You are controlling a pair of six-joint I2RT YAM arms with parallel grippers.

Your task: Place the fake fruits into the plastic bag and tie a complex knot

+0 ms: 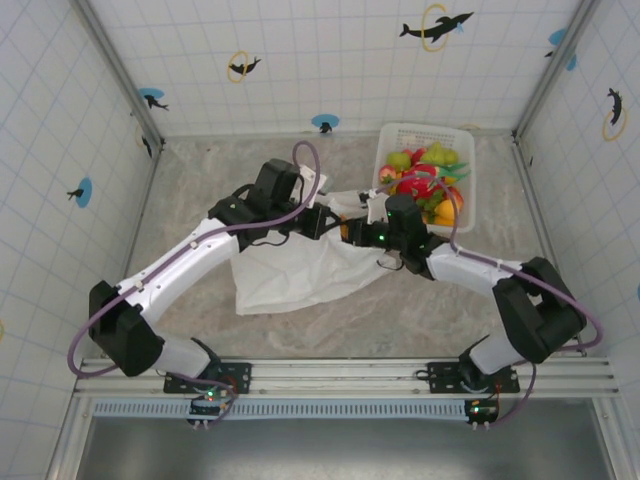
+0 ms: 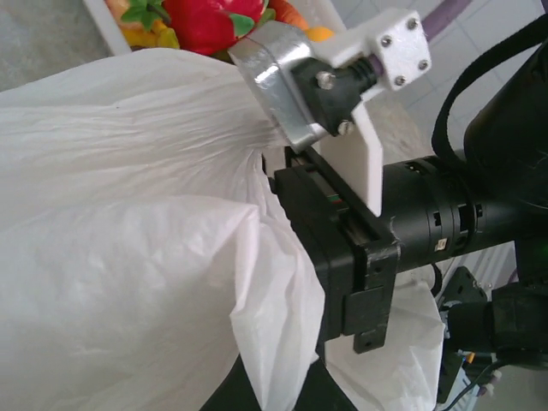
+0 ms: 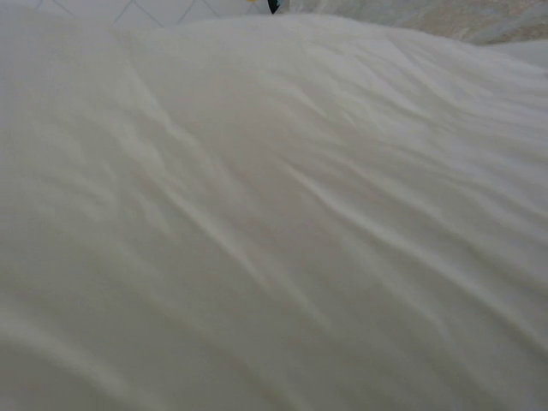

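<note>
White basket [image 1: 466, 190] back-right on marble tbl [image 1: 190, 190]; tiled walls [image 1: 300, 60].

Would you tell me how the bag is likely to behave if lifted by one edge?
The bag will probably sag and fold, since it lies crumpled in soft wrinkles. It looks thin and light, so a push would likely bunch it.

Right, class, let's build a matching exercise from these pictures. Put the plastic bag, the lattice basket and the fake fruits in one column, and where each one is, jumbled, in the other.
Things:
1 plastic bag
2 white lattice basket
3 fake fruits

Places:
A heaped inside the basket
B at the far right corner of the table
C spread across the middle of the table

Pairs: 1-C, 2-B, 3-A
</note>
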